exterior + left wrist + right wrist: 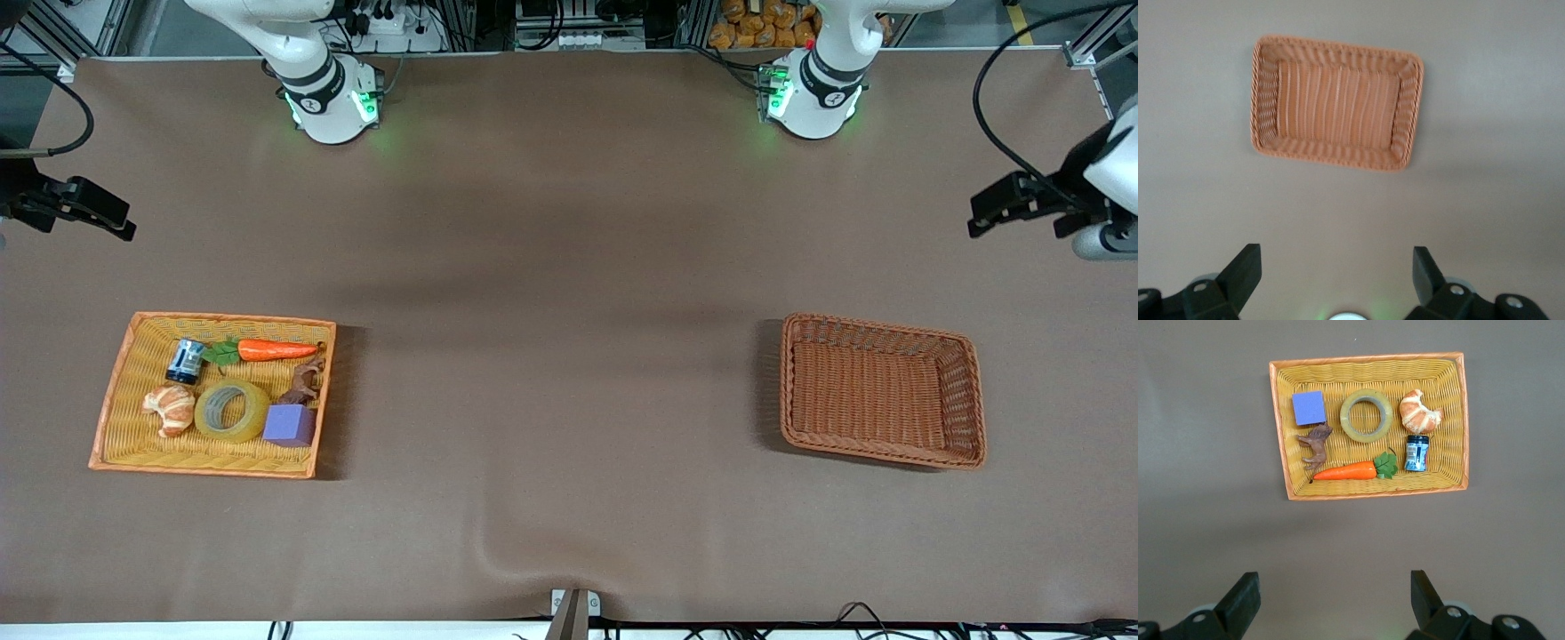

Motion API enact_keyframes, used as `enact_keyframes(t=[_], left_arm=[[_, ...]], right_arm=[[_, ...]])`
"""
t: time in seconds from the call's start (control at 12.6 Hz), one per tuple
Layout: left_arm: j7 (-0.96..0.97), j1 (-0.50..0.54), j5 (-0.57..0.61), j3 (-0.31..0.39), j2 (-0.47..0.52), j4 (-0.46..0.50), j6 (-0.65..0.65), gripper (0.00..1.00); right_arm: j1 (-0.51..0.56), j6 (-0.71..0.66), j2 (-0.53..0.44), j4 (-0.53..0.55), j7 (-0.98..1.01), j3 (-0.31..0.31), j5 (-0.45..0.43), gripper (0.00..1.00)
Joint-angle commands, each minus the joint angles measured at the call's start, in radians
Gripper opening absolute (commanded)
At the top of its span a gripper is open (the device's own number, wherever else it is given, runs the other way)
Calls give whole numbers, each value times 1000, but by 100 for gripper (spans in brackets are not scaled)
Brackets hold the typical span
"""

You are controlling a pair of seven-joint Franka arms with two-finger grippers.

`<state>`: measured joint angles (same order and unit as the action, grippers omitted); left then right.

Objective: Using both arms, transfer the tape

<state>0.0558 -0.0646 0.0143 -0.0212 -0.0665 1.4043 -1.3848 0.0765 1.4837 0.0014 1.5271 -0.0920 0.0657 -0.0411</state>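
The tape (232,410), a yellowish ring, lies flat in the yellow basket (114,404) at the right arm's end of the table, between a croissant (169,409) and a purple cube (290,425). It also shows in the right wrist view (1367,415). My right gripper (98,213) is open and empty, high over the table's edge at that end; its open fingers show in the right wrist view (1335,583). My left gripper (1005,209) is open and empty, high over the left arm's end; it also shows in the left wrist view (1336,257).
The yellow basket also holds a carrot (267,349), a small blue can (185,361) and a brown animal figure (305,380). An empty brown wicker basket (973,400) stands at the left arm's end and also shows in the left wrist view (1265,100).
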Motion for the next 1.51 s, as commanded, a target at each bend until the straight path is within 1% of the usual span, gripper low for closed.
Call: enact_keyframes(t=[0.0,0.16,0.24,0.32,0.4,0.48,0.56,0.64,0.8,0.88,1.03,1.11,1.19,1.27,1.43], left_arm=[[-5,5,-5,-16,27,-2,96,100],[92,2,-10,-19,69,-4,105,100],[161,-18,5,-46,98,-1,130,100],[214,-21,39,-99,122,4,204,100],[231,-15,82,-126,122,-2,217,100],[233,-14,73,-117,113,-7,211,100],[222,-11,69,-118,88,-14,132,100],[219,-9,25,-112,85,-15,119,100],[211,-14,65,-108,53,-19,80,100],[210,-5,69,-108,18,-16,66,100],[208,3,82,-105,14,-15,62,100],[200,34,72,-95,14,-13,58,100],[193,76,59,-97,14,-10,31,100],[135,109,35,-97,14,-8,23,100],[108,111,9,-95,19,8,21,100]], right_arm=[[2,9,-12,22,-18,3,12,100],[2,9,-11,25,-17,3,12,100],[2,10,-12,31,-17,3,12,100],[3,10,-12,33,-18,3,12,100],[3,10,-12,37,-17,3,10,100],[5,10,-14,39,-17,3,12,100],[3,9,-14,39,-18,3,12,100],[5,10,-14,45,-17,3,12,100],[9,17,-14,67,-18,2,12,100],[12,39,-14,102,-18,-1,10,100],[37,134,-9,212,-18,-4,10,100],[66,209,-3,270,-17,-4,10,100],[71,281,8,313,-17,-4,10,100],[75,314,28,320,-17,-6,10,100],[80,329,95,288,-17,-6,9,100]])
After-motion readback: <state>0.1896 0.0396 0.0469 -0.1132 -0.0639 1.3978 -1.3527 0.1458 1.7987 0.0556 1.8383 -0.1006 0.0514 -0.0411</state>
